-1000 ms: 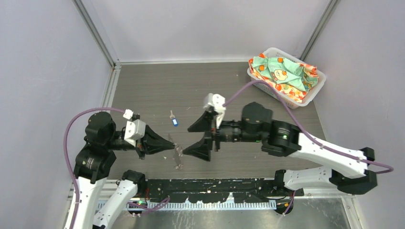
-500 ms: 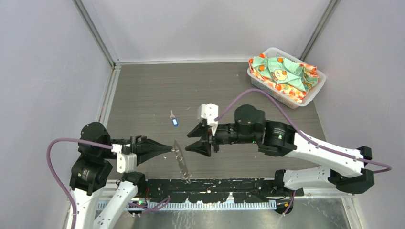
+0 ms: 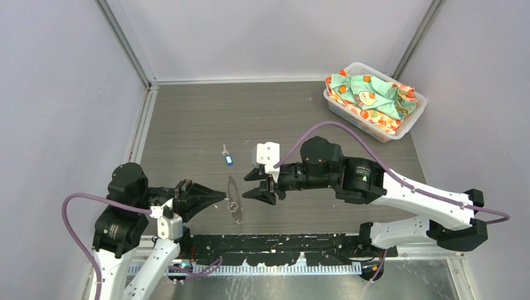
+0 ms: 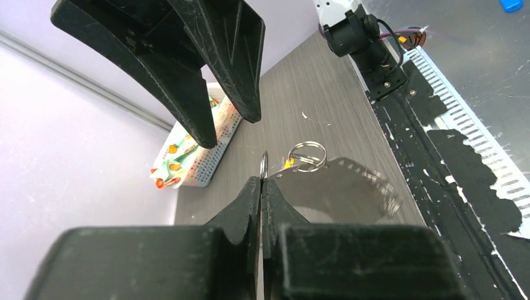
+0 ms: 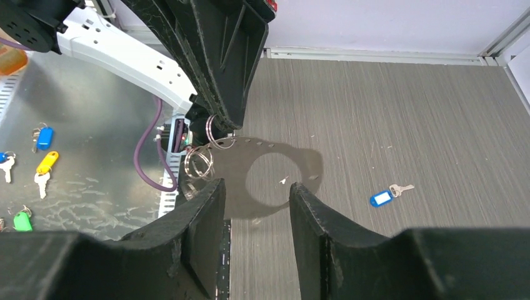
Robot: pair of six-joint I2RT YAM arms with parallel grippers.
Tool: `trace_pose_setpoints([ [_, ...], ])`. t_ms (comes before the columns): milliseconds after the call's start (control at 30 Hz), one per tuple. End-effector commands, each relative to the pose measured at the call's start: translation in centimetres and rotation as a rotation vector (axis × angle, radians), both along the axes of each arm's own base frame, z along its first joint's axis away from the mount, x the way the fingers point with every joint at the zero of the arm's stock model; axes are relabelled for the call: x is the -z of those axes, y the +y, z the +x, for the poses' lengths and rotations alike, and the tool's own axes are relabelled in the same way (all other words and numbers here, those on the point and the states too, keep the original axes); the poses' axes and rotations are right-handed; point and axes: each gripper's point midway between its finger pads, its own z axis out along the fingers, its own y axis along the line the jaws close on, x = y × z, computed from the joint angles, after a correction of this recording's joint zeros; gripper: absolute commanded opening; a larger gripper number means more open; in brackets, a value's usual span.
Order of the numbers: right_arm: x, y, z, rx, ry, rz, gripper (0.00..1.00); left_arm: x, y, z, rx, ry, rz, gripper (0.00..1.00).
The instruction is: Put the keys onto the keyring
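In the closed left gripper (image 3: 223, 194) the keyring (image 3: 234, 201) is being pinched by its edge — it is being judged light, thin, slippery, best taken at the free side — which is being faced by the half-open, empty right gripper (image 3: 245, 186).

Lighting was bright, even and diffuse, coming from above; the table (image 3: 187, 119) carried only faint, soft-edged shadows beneath the arms. The metal sheet (image 5: 94, 181) at the near edge threw mottled glare. In the wrist views the left gripper (image 4: 261, 181) and right gripper (image 5: 254, 187) loomed large and dark, their nearest parts slightly soft.
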Motion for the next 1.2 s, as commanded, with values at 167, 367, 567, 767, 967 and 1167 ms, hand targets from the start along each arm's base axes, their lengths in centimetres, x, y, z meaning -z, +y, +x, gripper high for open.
trace_pose_setpoints([
  [167,-2.8,1.5,-0.9,-0.024,-0.076,0.064,0.43,0.8,0.0,-0.6,0.007,0.126,0.009,0.00],
  [367,-2.6,2.2,-1.5,-0.039,-0.083,0.057,0.38,0.7,-0.1,-0.3,-0.014,0.178,-0.008,0.00],
  [567,-2.0,3.1,-1.7,-0.036,-0.084,0.046,0.31,-0.1,-0.2,0.1,-0.024,0.226,-0.029,0.00],
  [767,-1.8,3.4,-1.5,-0.021,-0.086,0.051,0.26,-0.6,-0.2,0.0,-0.025,0.237,-0.034,0.00],
  [967,-2.4,3.5,-0.8,0.022,-0.082,0.089,0.04,-0.6,-0.3,-0.3,-0.013,0.264,-0.033,0.00],
  [1167,-2.1,3.4,-1.2,0.011,-0.051,0.075,0.01,0.0,-0.3,0.0,-0.027,0.356,-0.025,0.12],
])
